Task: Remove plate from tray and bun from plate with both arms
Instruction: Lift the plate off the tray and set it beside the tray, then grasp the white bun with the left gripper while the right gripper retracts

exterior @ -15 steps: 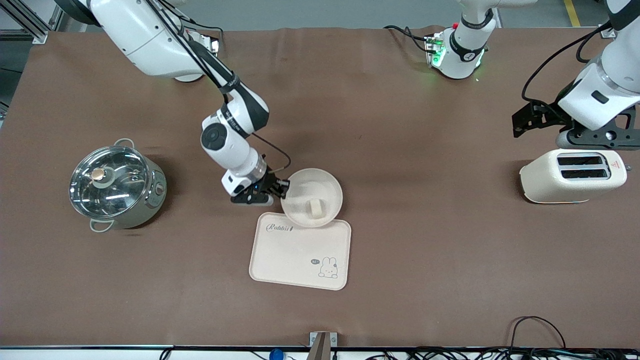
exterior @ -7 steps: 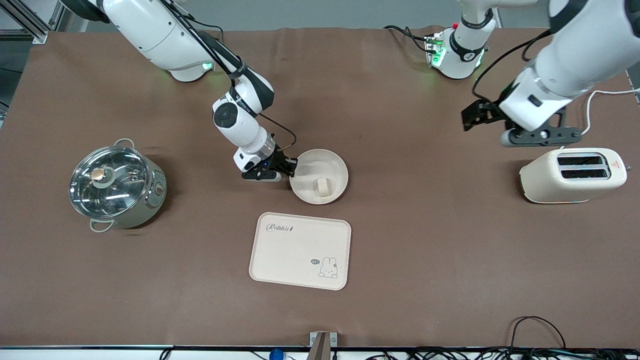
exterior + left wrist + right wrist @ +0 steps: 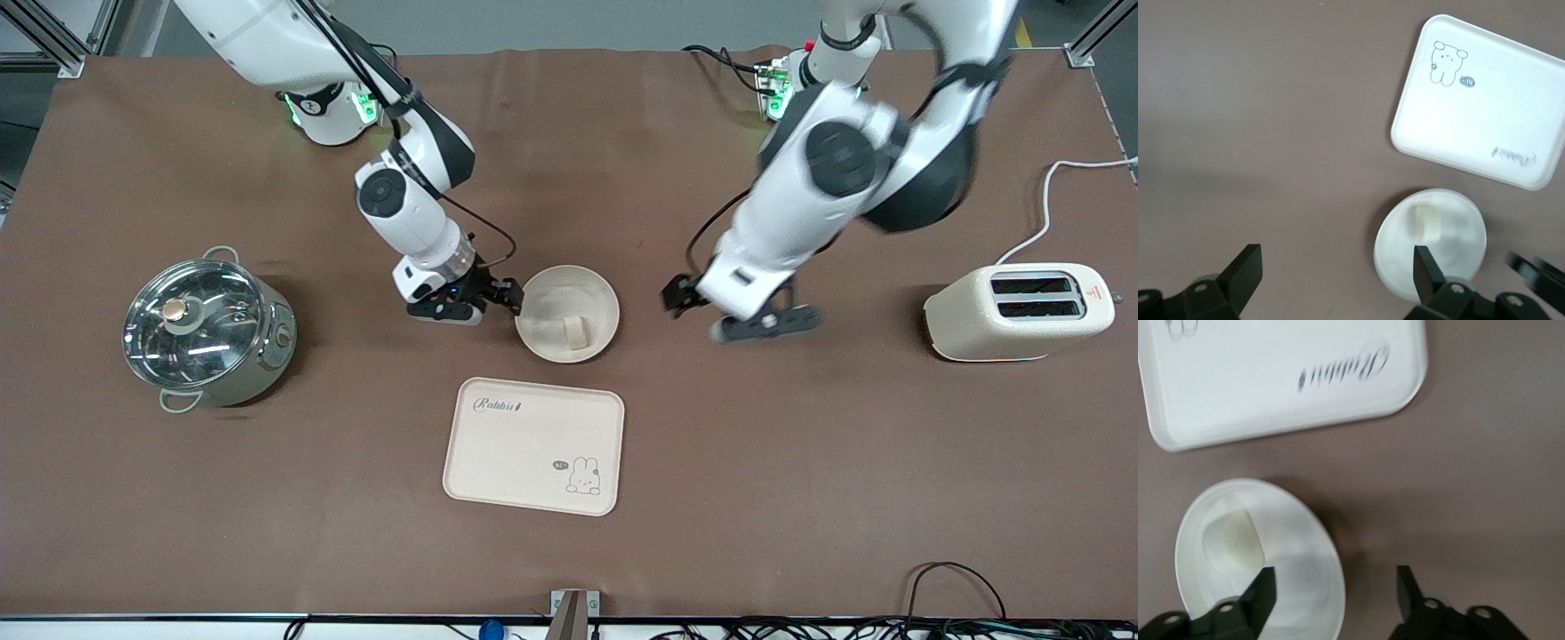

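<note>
The round cream plate [image 3: 556, 298] lies on the brown table, farther from the front camera than the tray [image 3: 524, 449] and apart from it. The small pale bun [image 3: 576, 332] sits in the plate. The tray with its rabbit drawing is bare. My right gripper [image 3: 508, 297] is open at the plate's rim, on the side toward the right arm's end; in the right wrist view [image 3: 1335, 593] one finger is over the plate [image 3: 1298, 573], the other outside it. My left gripper [image 3: 674, 295] is open and empty over the table beside the plate; its wrist view shows plate [image 3: 1458, 250], bun [image 3: 1426, 222] and tray [image 3: 1498, 87].
A steel pot with a glass lid [image 3: 209, 331] stands toward the right arm's end. A cream toaster [image 3: 1018, 311] with a white cable [image 3: 1058, 191] stands toward the left arm's end. Brown cloth covers the table.
The right gripper carried the plate with the bun off the tray, set it on the table and opened. The left arm swung from over the toaster toward the plate.
</note>
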Motion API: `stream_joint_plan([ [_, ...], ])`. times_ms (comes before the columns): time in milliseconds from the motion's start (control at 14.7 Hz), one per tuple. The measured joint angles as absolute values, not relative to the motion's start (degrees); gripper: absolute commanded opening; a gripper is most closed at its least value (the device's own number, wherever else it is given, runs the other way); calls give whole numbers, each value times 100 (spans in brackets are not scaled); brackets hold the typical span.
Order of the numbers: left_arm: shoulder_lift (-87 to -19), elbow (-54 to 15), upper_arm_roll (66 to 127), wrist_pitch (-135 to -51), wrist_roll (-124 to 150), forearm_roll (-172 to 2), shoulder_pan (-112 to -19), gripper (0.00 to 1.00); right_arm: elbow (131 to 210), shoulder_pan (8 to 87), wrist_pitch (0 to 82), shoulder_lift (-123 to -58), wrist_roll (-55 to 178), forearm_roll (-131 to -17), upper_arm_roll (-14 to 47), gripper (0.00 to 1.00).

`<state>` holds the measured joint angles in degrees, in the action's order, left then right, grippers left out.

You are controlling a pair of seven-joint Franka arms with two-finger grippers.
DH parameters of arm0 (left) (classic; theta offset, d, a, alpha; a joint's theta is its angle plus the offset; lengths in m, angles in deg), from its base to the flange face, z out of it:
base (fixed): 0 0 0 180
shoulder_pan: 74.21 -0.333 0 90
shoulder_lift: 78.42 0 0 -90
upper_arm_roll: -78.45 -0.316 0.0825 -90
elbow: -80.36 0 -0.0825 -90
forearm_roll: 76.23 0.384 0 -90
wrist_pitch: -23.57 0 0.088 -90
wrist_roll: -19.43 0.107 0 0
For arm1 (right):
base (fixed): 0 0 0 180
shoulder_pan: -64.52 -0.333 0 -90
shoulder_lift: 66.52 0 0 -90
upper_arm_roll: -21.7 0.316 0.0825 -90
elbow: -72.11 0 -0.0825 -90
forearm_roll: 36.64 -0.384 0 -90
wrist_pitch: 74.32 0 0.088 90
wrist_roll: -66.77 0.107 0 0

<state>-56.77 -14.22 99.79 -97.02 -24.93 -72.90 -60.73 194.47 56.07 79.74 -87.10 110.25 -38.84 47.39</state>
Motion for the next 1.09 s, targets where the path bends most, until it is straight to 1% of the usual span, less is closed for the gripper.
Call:
stream_joint_plan([
  [136,-5069,-1376,9988,-10228,-3214,-6820,-5704,100,18920,5687,6774,-8316,10772,-3864,4352,100],
  [272,-4526,-1123,9987,-10390,-3889,-6444,-5321,100,18242,5738,5616,-8124,10127,-3862,3805,100],
  [407,-4067,-778,9973,-10416,-4413,-6078,-4965,100,17604,5843,4793,-8078,9476,-3861,3298,100],
  [611,-3575,-518,9952,-10786,-4776,-5857,-4701,100,17020,6195,4157,-7957,8789,-3861,2915,100],
  [815,-3227,-497,9949,-11166,-5002,-5834,-4614,100,16839,6279,3732,-7535,8456,-3862,2266,100],
  [951,-3089,-487,9948,-11252,-5126,-5828,-4536,99,16677,6296,3145,-7214,7946,-3862,1836,100],
  [1019,-3057,-483,9947,-11257,-5193,-5828,-4498,85,16541,6304,2747,-7078,7712,-3863,1646,100],
  [1086,-3039,-483,9946,-11259,-5280,-5820,-4457,58,16401,6312,2408,-6966,7570,-3864,1499,100],
])
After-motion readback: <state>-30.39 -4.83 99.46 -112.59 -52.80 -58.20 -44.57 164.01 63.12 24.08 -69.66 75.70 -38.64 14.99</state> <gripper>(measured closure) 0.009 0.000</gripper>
